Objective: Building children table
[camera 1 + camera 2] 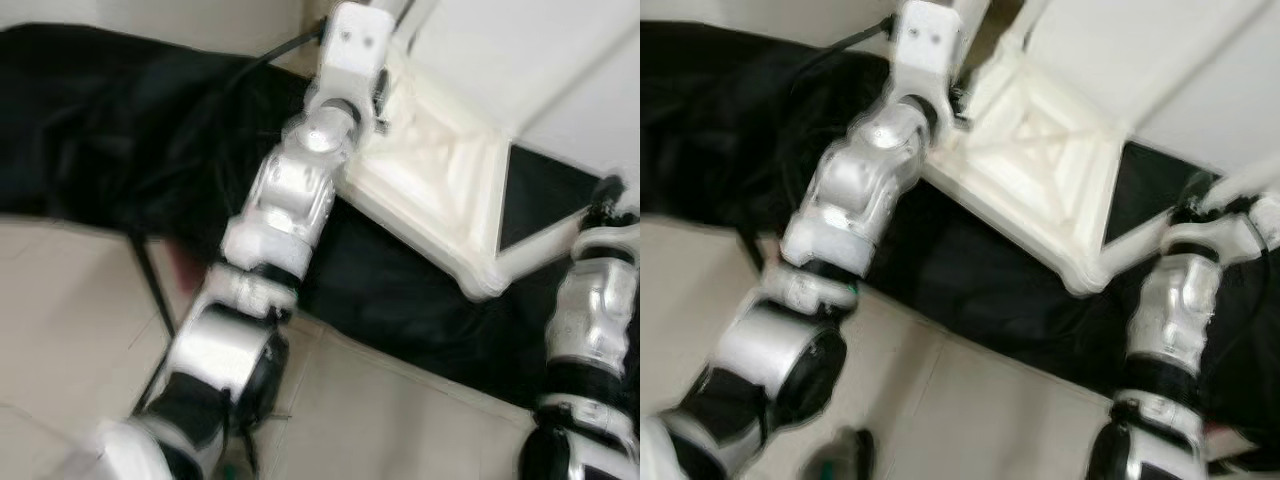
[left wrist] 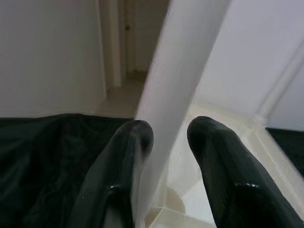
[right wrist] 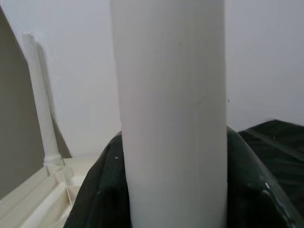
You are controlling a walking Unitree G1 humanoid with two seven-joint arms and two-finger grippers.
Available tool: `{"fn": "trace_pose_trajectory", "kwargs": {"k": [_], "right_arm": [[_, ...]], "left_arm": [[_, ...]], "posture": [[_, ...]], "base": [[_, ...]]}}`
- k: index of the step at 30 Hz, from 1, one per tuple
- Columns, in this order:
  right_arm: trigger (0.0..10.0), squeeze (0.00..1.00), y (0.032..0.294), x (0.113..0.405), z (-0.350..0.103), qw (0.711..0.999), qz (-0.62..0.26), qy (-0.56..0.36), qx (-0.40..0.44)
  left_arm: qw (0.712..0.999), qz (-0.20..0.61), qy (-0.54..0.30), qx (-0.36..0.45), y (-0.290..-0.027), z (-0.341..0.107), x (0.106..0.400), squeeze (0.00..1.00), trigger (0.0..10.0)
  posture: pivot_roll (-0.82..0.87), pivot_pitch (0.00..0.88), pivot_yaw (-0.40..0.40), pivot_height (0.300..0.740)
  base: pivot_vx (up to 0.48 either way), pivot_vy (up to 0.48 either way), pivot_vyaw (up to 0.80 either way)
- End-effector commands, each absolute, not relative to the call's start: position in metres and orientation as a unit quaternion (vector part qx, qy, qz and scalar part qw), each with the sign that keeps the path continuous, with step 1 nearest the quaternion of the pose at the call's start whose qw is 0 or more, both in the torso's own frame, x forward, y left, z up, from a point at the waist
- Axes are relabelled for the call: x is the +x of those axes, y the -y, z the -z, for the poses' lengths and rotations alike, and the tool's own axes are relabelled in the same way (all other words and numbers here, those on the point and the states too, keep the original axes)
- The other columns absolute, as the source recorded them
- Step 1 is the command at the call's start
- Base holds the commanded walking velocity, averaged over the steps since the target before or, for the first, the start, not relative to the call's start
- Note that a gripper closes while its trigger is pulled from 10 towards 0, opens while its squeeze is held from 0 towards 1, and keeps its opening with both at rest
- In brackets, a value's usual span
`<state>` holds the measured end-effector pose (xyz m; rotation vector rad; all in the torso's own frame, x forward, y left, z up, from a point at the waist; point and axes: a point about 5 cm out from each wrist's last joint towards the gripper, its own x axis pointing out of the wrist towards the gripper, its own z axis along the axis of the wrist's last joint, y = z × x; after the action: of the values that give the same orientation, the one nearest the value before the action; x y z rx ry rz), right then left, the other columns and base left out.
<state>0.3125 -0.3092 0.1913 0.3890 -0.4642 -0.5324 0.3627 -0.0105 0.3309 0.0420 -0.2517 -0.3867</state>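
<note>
- Cream-white plastic table top [image 1: 440,190], underside up with ribbed bracing, lying across a black sheet [image 1: 110,130] over a table that stands on the pale floor [image 1: 400,420].
- Left gripper [image 2: 166,137] at the table top's near corner, fingers open in front of a white leg [image 2: 175,85].
- Right gripper [image 3: 173,190] at the table top's right edge, clamped around another white leg [image 3: 171,104].

The white plastic children's table [image 1: 440,190] lies upside down on black cloth, its round legs [image 2: 175,95] pointing up.
</note>
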Motion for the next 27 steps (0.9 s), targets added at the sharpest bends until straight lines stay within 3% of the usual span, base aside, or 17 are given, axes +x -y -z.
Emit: {"fn": "trace_pose_trajectory", "kwargs": {"k": [1,4,17,24,27], "right_arm": [[0.0,0.00,0.294,0.301,-0.092,0.887,0.326,0.047,0.324],[0.0,0.00,0.298,0.296,-0.079,0.864,0.345,0.037,0.363],[0.0,0.00,0.324,0.264,-0.059,0.852,0.383,0.039,0.355],[0.0,0.00,0.313,0.262,-0.041,0.839,0.387,0.008,0.383],[0.0,0.00,0.319,0.248,-0.027,0.809,0.422,0.005,0.409]], "left_arm": [[0.969,0.213,0.122,0.034,0.025,-0.329,0.360,0.00,10.0],[0.967,0.229,0.110,0.032,0.032,-0.323,0.359,0.00,10.0],[0.959,0.274,0.070,0.026,0.052,-0.300,0.348,0.00,10.0],[0.950,0.304,0.069,0.032,0.068,-0.298,0.339,0.00,10.0],[0.946,0.316,0.063,0.022,0.075,-0.296,0.335,0.00,10.0]], "posture": [[0.18,0.114,-0.024,0.740],[0.18,0.122,-0.019,0.740],[0.17,0.152,0.004,0.740],[0.17,0.160,0.002,0.740],[0.19,0.165,-0.007,0.740]], "base": [[0.000,0.000,0.00],[0.000,0.000,0.00],[0.000,0.000,0.00],[0.000,0.000,0.00],[0.000,0.000,0.00]]}}
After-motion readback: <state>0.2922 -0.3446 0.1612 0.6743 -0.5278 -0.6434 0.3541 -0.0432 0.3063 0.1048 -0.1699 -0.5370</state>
